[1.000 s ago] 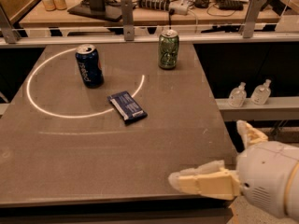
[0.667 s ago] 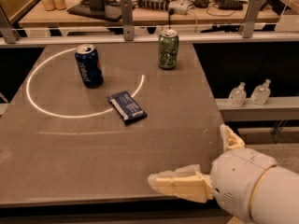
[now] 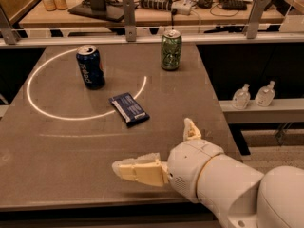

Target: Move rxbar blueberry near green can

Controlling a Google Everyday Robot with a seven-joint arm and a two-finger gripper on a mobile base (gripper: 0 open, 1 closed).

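Approach stage, by the look of it: nothing is picked up yet. The rxbar blueberry (image 3: 128, 109) lies flat on the table (image 3: 61, 151), angled diagonally, with one end just touching the bright light ring (image 3: 35, 103) on the surface. Nothing is touching it.

Working outward from the bar: the green can (image 3: 171, 50) stands upright beyond it and a bit to the right, well apart, close to the table's far edge. The blue soda can (image 3: 90, 66) stands upright beyond the bar to the left, somewhat nearer than the green one. The gripper (image 3: 153, 145) hovers on the near side of the bar, off to its right, over the front part of the table. Its two fingers are spread wide with nothing between them, so it's released and empty. One finger (image 3: 137, 169) points left along the table and the other points toward the table's far edge, to the right of the bar.

My guess at what's next: the arm has to carry that spread gripper forward and left over the bar, line the jaws up across the narrow width of the wrapper, then drop low, since the thing is so flat. After that it's a lift and a short carry toward the green can, putting the bar down beside it without knocking the can over.
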